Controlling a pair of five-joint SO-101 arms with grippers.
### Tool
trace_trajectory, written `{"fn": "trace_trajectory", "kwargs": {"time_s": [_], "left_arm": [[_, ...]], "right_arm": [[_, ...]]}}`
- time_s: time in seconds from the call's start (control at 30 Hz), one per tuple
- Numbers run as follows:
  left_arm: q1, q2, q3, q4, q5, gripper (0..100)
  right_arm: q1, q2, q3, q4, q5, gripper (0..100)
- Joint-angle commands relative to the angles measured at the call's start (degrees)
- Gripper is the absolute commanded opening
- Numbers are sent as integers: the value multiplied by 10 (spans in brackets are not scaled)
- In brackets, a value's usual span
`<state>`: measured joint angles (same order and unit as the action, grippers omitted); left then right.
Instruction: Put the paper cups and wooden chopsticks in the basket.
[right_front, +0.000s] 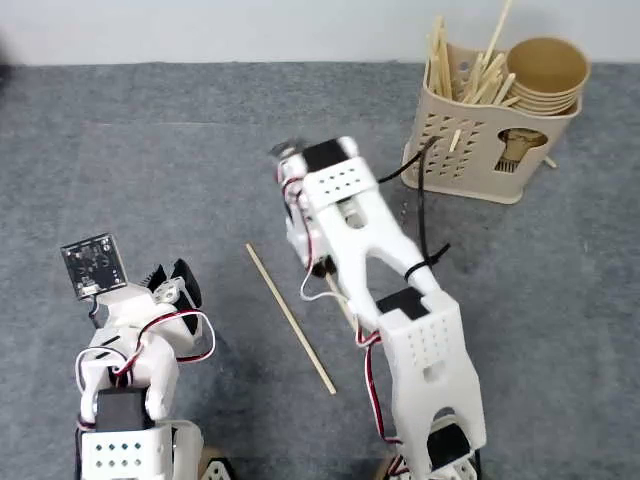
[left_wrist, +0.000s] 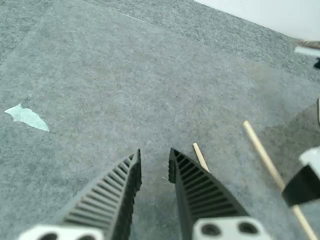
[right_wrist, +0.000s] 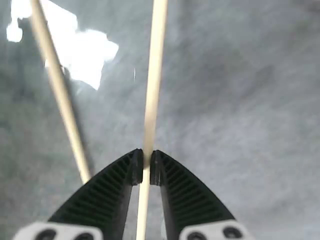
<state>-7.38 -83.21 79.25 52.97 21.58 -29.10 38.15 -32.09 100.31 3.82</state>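
Grey carpet (one pale patch), white wall

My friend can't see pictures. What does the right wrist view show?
The right pincer is shut on a wooden chopstick, holding it above a grey mat. A second chopstick lies beside it.

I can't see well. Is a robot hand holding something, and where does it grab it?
The right gripper pinches a chopstick along its shaft, not at an end. The left gripper holds nothing.
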Motion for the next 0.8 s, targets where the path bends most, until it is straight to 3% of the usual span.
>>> {"fn": "trace_trajectory", "kwargs": {"time_s": [0.0, 0.3, 0.47, 0.77], "left_arm": [[-5, 4, -6, -13, -3, 91], [-5, 4, -6, -13, -4, 91], [-5, 4, -6, -13, -4, 91], [-5, 4, -5, -13, -4, 91]], "right_arm": [[-17, -77, 58, -12, 8, 8], [-40, -156, 205, -115, 5, 43], [-64, -163, 209, -122, -15, 162], [-116, -151, 207, -180, -30, 170]]}}
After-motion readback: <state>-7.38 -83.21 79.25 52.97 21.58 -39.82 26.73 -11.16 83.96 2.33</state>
